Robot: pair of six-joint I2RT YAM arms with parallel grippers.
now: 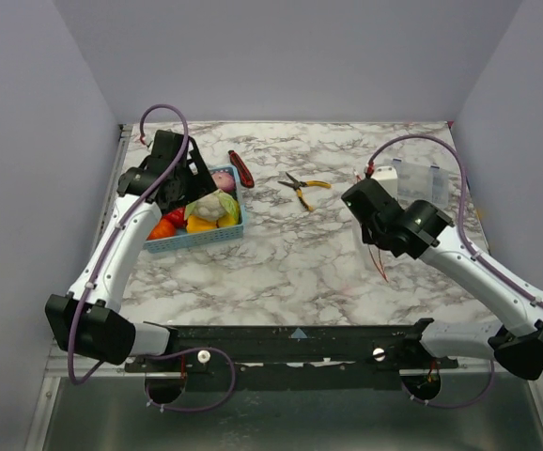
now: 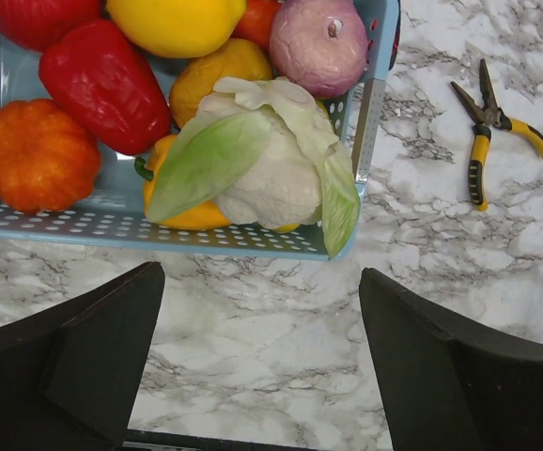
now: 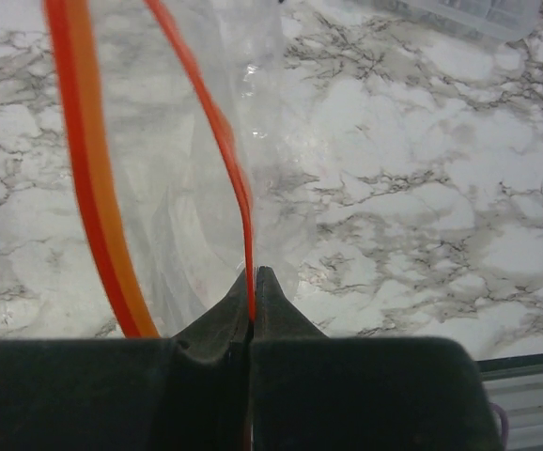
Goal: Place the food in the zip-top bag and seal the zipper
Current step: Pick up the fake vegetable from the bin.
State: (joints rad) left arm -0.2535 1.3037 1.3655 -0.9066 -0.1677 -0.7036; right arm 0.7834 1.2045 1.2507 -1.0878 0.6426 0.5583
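- Above the blue basket (image 1: 196, 242): left claw (image 2: 257, 282) spread wide and empty, touching nothing. The food lies heaped in the basket, with the cauliflower (image 2: 271, 178) uppermost over a yellow pepper (image 2: 182, 214). A red pepper (image 2: 102, 85), orange squash (image 2: 32, 155), lemon (image 2: 178, 23) and onion (image 2: 318, 42) are packed around them.
- Well to the right of the basket, beyond the pliers (image 1: 302, 186): right claw (image 3: 253, 282) fully closed, pinching one lip of the zipper (image 3: 239, 188). The zip-top bag (image 3: 187, 188) hangs from that pinch, its other lip bowed away.
- Hazard 1: the hold is a fingertip pinch on a thin strip, so the weight of a dropped item would probably pull it free.
- Hazard 2: with only one lip held, the mouth may sag shut. Food would then strike the film and roll onto the desk (image 3: 422, 188).
- Hazard 3: the cauliflower carries loose leaves. A claw closing on a leaf alone could lose the head on the long carry from the basket.
- Hazard 4: the contents are tightly packed, so descending fingers may catch the basket wall, drag the basket or spill neighbouring pieces.
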